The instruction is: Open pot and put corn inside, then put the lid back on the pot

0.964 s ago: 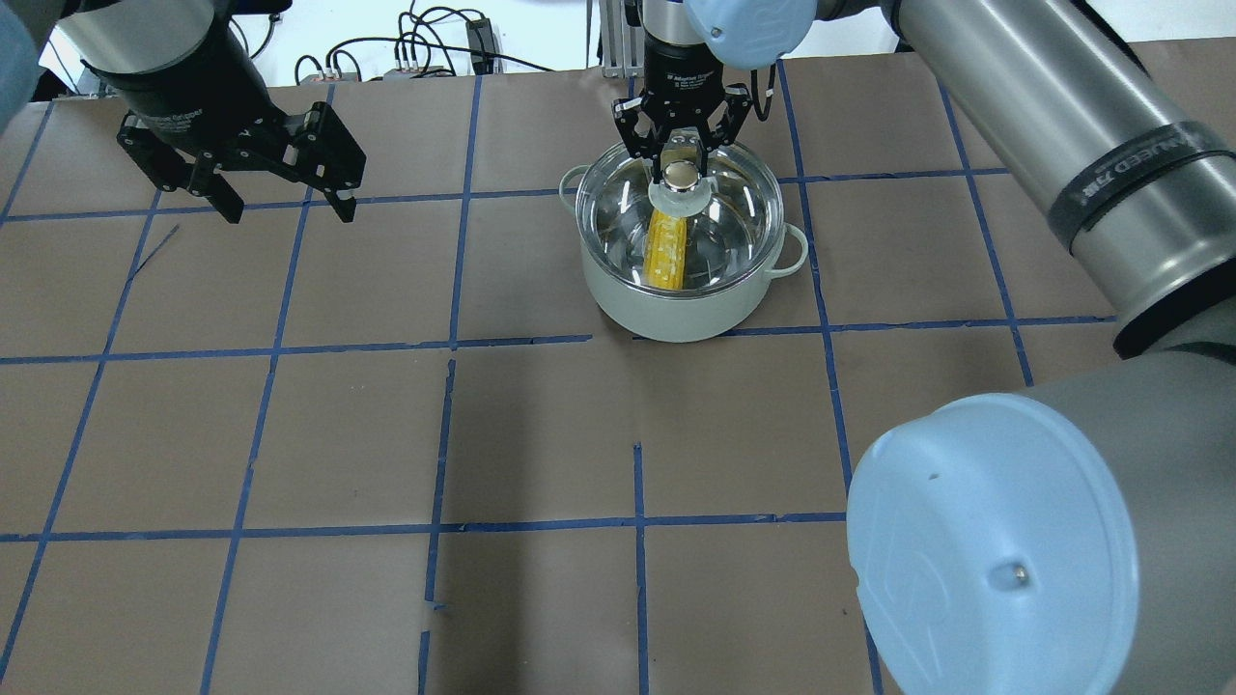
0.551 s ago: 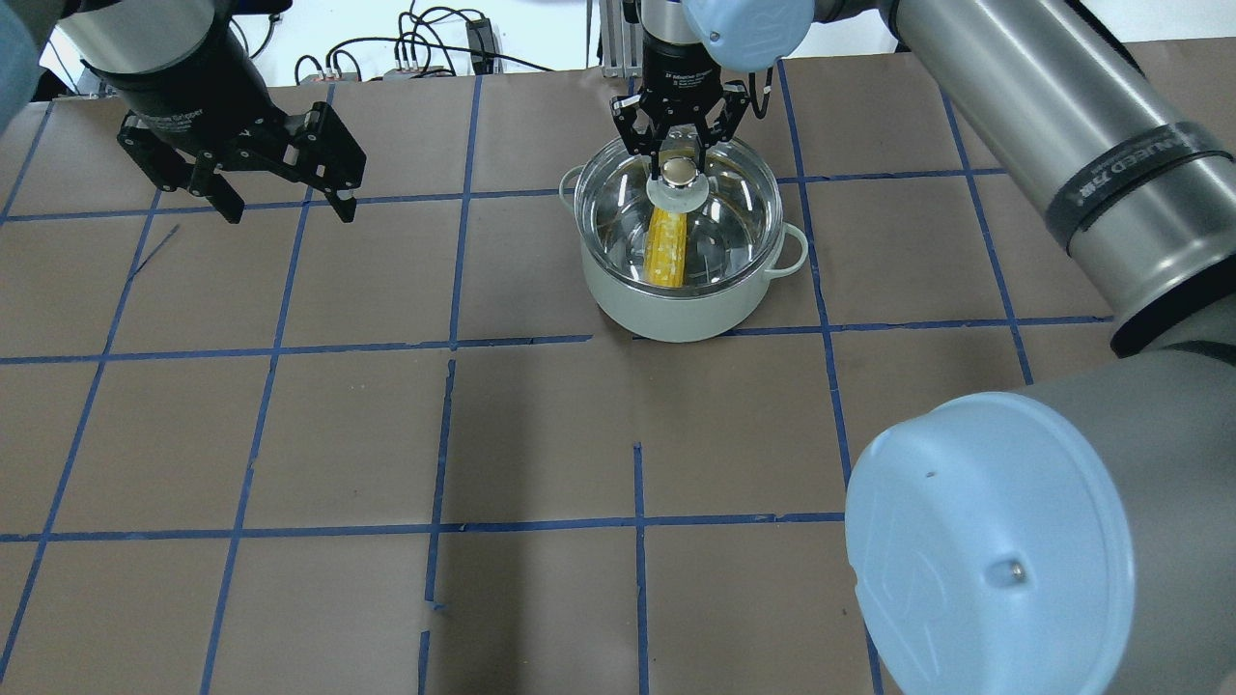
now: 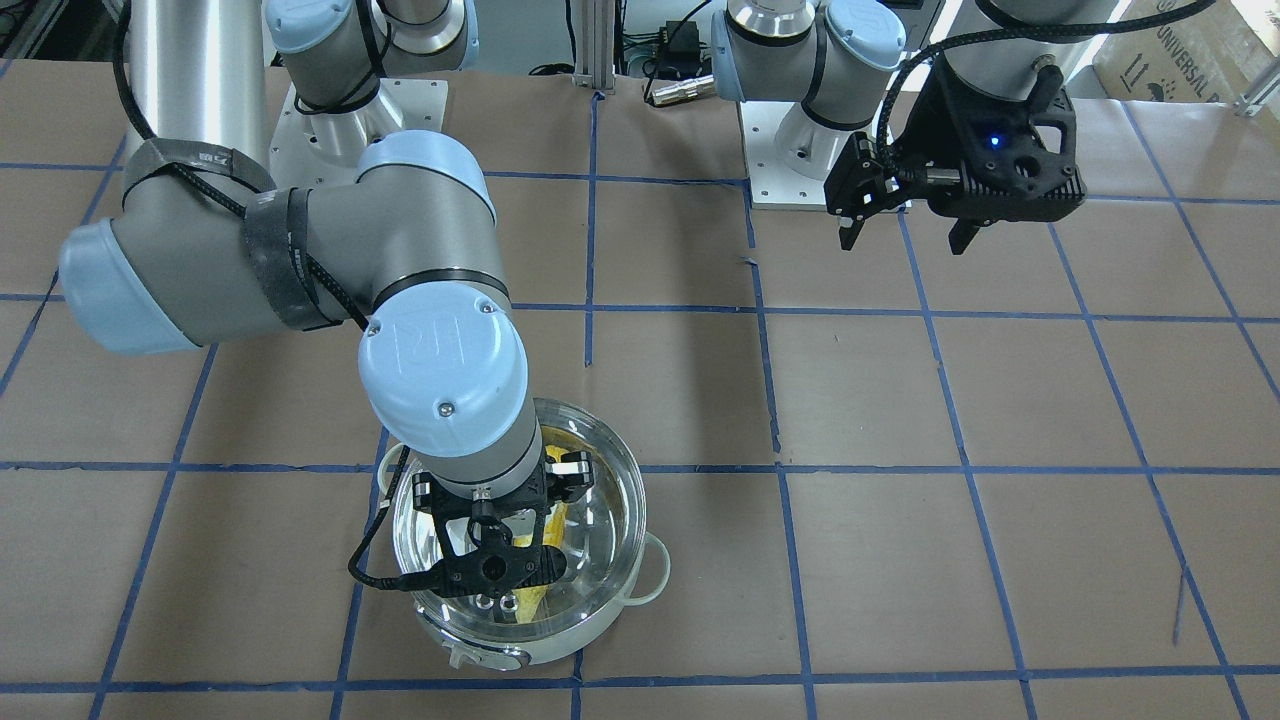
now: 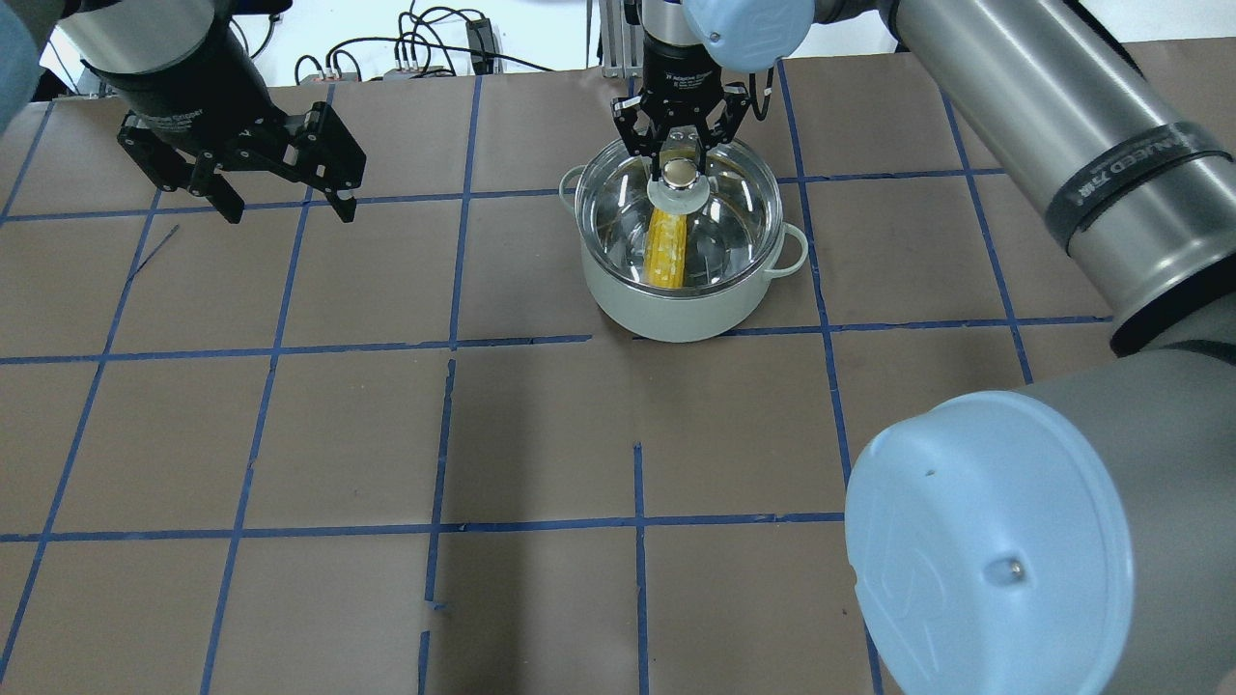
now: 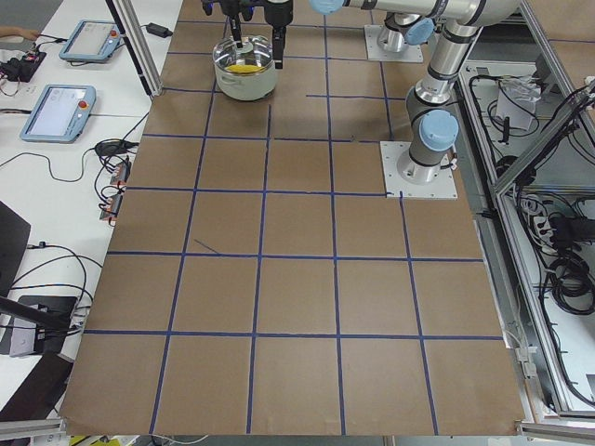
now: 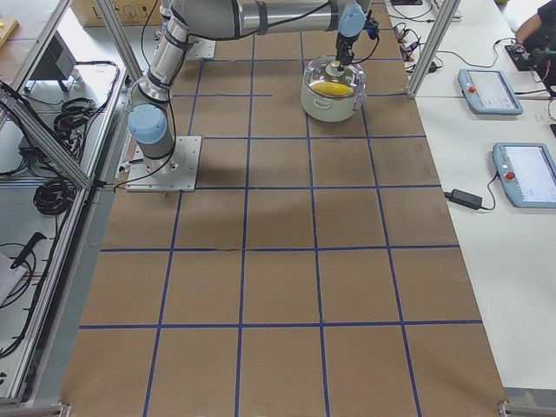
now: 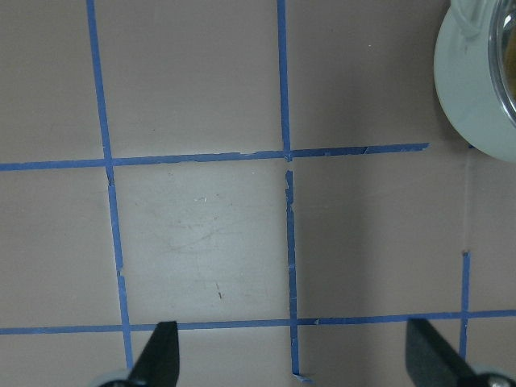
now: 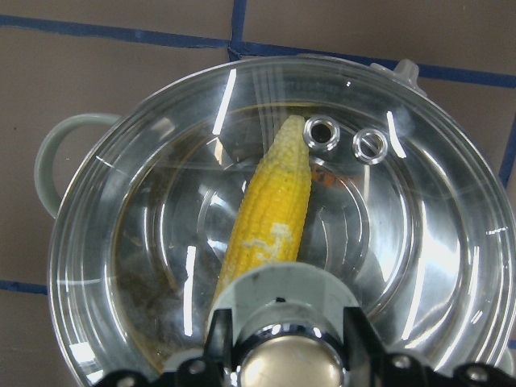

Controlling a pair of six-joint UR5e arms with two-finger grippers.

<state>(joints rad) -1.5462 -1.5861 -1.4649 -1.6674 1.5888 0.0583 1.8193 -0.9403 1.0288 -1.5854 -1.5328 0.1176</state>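
The white pot [image 4: 666, 314] stands at the far middle of the table, with the clear glass lid [image 4: 734, 212] sitting on it. The yellow corn [image 4: 666, 246] lies inside, seen through the glass in the right wrist view [image 8: 270, 218]. My right gripper [image 4: 681, 159] is straight over the lid's gold-topped knob [image 4: 680, 174], closed on it, with a finger on each side of the knob [image 8: 282, 367]. My left gripper [image 4: 285, 208] is open and empty, raised over the table far to the pot's left.
The brown table top [image 4: 541, 434] carries a grid of blue tape lines. Cables and a mounting post lie beyond the far edge [image 4: 435, 48]. The right arm's elbow [image 4: 995, 541] fills the near right of the overhead view. The left wrist view catches the pot's edge [image 7: 476, 89].
The right gripper has shifted very slightly over the knob. The lid, pot and corn stay put. The left arm has not moved.
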